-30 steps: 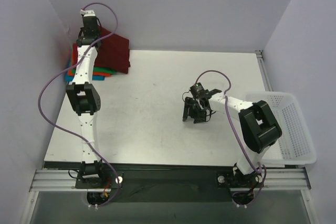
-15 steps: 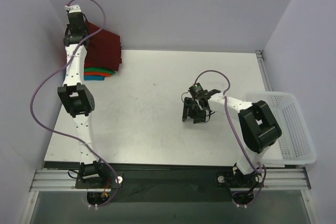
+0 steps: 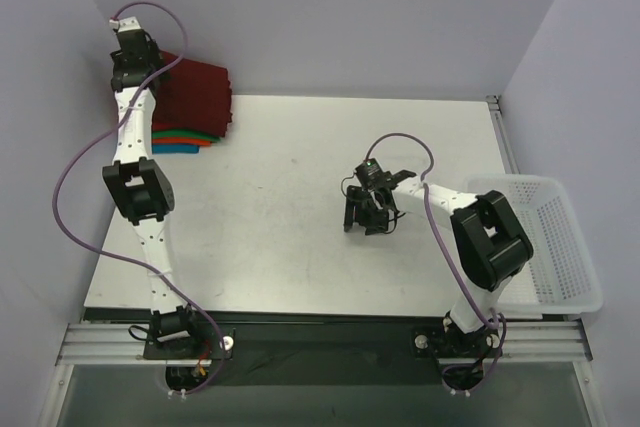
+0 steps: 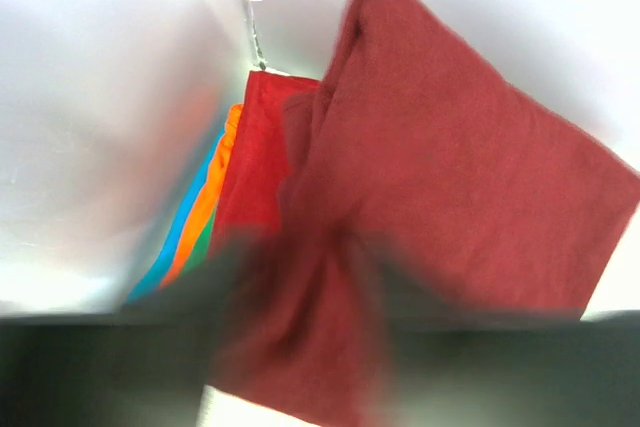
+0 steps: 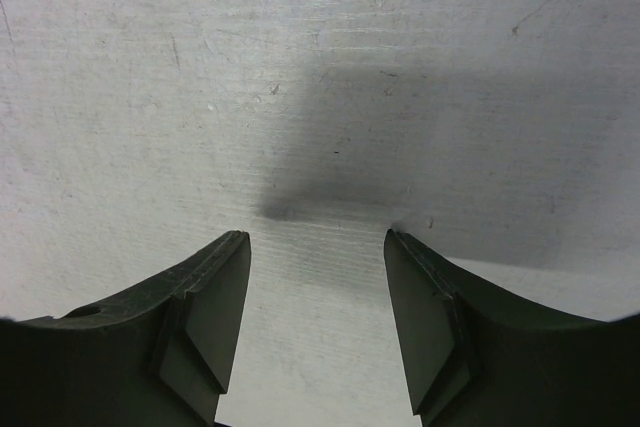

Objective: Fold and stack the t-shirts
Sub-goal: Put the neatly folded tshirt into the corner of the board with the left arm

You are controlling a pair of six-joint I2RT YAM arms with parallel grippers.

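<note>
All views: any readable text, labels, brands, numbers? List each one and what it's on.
None readable in any view.
maroon t-shirt: plain cloth, no print showing.
white basket: no label visible.
white tab at the left wrist: too small to tell whether it carries any text.

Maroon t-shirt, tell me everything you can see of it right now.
The maroon t-shirt is soft, plain dark red cloth, folded into a rough rectangle. It lies at the far left corner of the table, on top of the folded stack, whose red, orange, green and blue edges stick out at its near side. In the blurred left wrist view, one part bunches narrow toward the left claw, which is opening there. No print or label shows.
</note>
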